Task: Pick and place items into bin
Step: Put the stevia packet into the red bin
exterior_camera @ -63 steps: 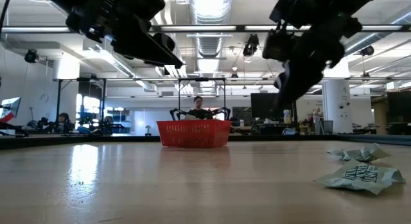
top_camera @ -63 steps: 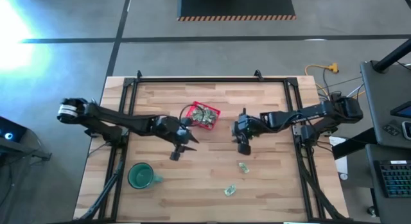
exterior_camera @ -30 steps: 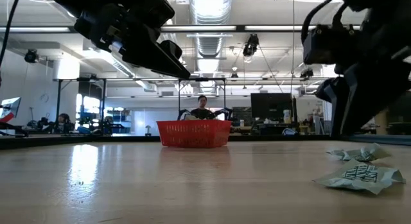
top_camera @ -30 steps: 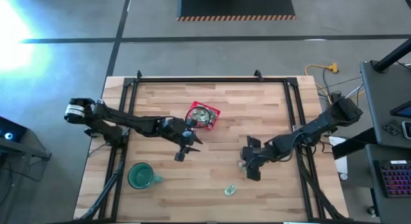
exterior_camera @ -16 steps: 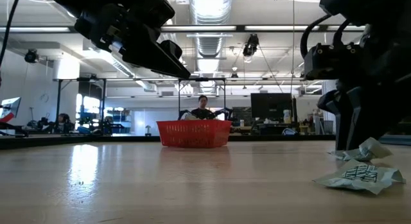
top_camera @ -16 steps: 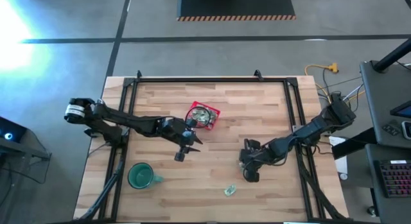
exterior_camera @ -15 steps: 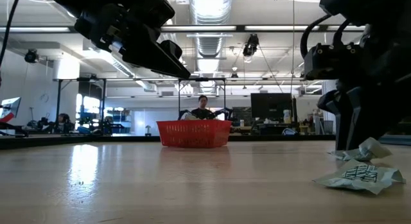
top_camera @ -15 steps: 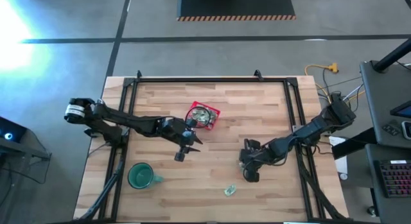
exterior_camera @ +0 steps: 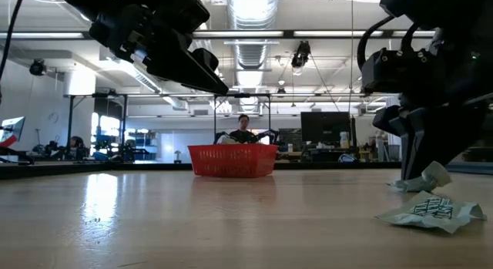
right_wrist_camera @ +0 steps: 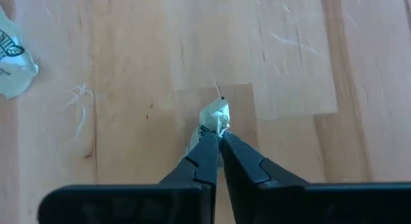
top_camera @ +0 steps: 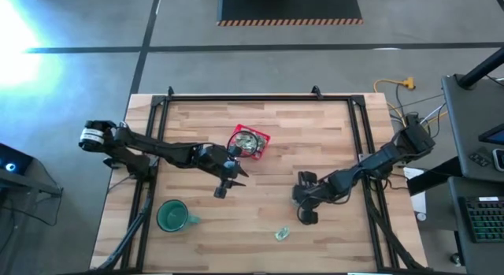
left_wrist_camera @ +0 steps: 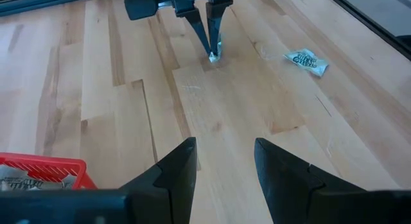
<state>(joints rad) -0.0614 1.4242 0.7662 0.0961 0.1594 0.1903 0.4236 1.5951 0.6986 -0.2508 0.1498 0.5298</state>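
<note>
My right gripper [right_wrist_camera: 218, 146] stands on the table's right half, shut on one small pale green-and-white wrapped item [right_wrist_camera: 214, 117], also seen in the low view [exterior_camera: 428, 176]. A second item [top_camera: 281, 234] lies flat on the wood nearer the front edge. The bin, a small red mesh basket [top_camera: 250, 141] with several items inside, sits at the table's middle toward the far side. My left gripper [left_wrist_camera: 225, 165] hangs open in the air just in front of the basket, with nothing between its fingers. My right gripper pinches the item's crumpled end [right_wrist_camera: 212, 129] between its two fingertips. The fingers come steeply from above, slanting down. The wrapper's free end sticks out past the fingertips and its lower edge [exterior_camera: 407, 184] is still on the table.
A round dark-green mug [top_camera: 172, 216] stands near the front left corner. A black frame [top_camera: 260, 98] runs around the wooden table. Bare wood lies between the basket and the right gripper. A person sits in the room beyond the table [exterior_camera: 243, 129].
My right gripper has sunk a little onto the item and shut on it. The wrapper, which lay flat, is now bunched up with one end raised off the wood. The second item and my left arm have kept still.
</note>
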